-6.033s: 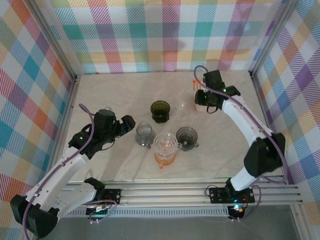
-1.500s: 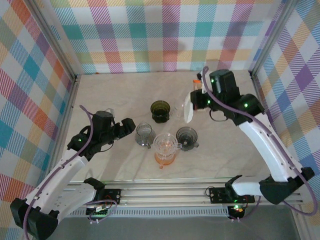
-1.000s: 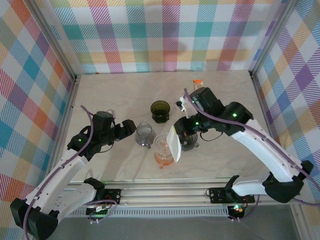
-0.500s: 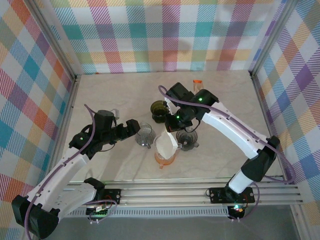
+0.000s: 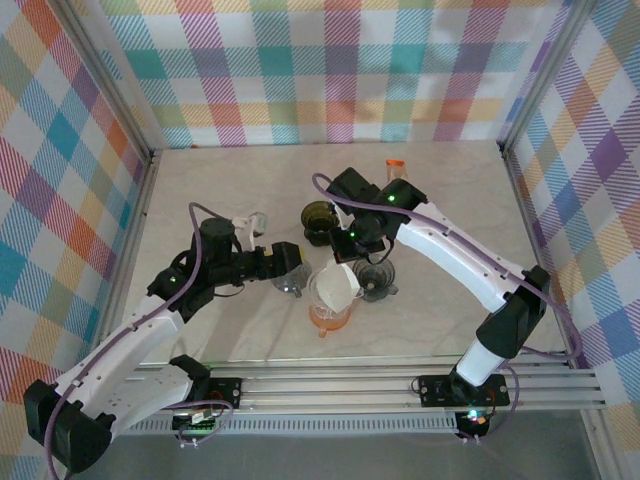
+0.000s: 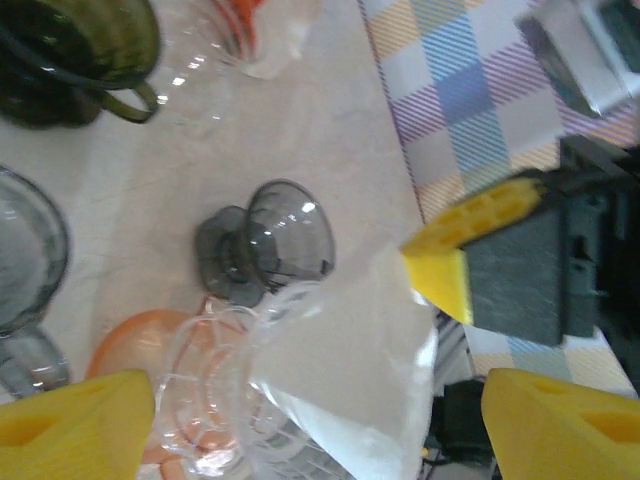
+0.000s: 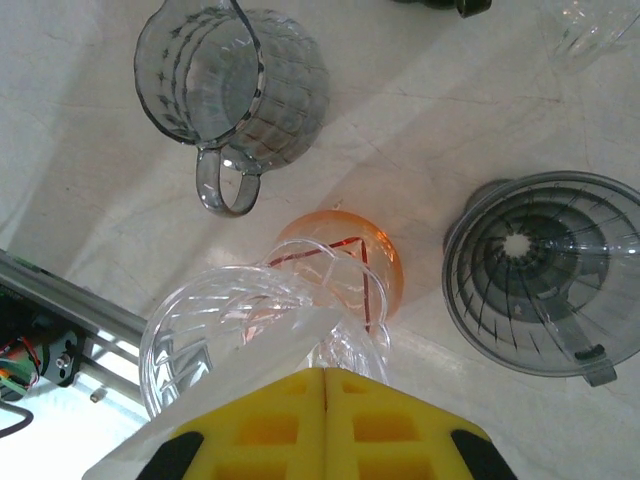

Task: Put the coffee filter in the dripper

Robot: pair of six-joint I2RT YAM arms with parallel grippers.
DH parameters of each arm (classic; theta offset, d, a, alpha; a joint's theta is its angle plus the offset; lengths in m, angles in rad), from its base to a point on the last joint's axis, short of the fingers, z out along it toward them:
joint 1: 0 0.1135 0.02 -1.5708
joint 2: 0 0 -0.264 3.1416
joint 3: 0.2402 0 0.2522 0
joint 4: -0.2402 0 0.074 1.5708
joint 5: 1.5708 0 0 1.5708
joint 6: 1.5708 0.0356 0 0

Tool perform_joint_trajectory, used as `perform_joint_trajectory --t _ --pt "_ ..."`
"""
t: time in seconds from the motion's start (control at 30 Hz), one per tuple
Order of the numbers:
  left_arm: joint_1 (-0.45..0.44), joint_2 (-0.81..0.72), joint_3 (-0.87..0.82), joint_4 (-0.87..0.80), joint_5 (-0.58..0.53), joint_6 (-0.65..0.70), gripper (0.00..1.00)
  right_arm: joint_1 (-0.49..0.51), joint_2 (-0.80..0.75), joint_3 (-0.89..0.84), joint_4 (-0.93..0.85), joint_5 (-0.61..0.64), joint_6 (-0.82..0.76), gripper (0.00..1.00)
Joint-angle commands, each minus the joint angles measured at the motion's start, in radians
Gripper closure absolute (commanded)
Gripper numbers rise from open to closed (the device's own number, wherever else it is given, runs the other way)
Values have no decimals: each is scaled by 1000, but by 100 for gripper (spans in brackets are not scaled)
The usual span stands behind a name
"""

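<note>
As your right gripper (image 7: 325,385) pinches the white paper filter (image 7: 232,395) over the clear ribbed dripper (image 7: 188,322), seat it.
Lower, release; left gripper (image 5: 290,258) gapes.

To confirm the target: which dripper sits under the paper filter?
The clear dripper on the orange base; the grey dripper and green dripper stand uncovered.

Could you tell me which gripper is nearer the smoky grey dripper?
Right. The right gripper, shut on the coffee filter, is just left of the smoky grey dripper; the left gripper is beyond the clear dripper.
</note>
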Motion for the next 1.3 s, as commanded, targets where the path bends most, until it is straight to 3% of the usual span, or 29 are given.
perform_joint_trajectory --t 0.0,0.2,0.37,0.53,0.67,0.87,1.07,1.27 --pt "-52 17 1 43 48 55 17 7 6 -28 19 15 23 100" --pt "-146 83 46 -52 -5 111 15 11 -4 -57 57 15 33 100" --pt "-170 120 71 -111 -71 127 34 15 -32 -86 92 18 40 98" --pt "-170 127 70 -120 -93 113 39 14 -97 -130 139 42 46 79" --pt "-170 123 67 -121 -98 102 39 15 -181 -188 211 83 45 49" --pt "-171 117 71 -119 -104 93 38 16 -356 -394 504 34 -21 30" --pt "-171 117 76 -130 -116 91 38 19 -330 -371 428 -73 -67 29" --pt "-171 75 80 -167 -175 92 38 54 -322 -399 401 -50 -2 33"
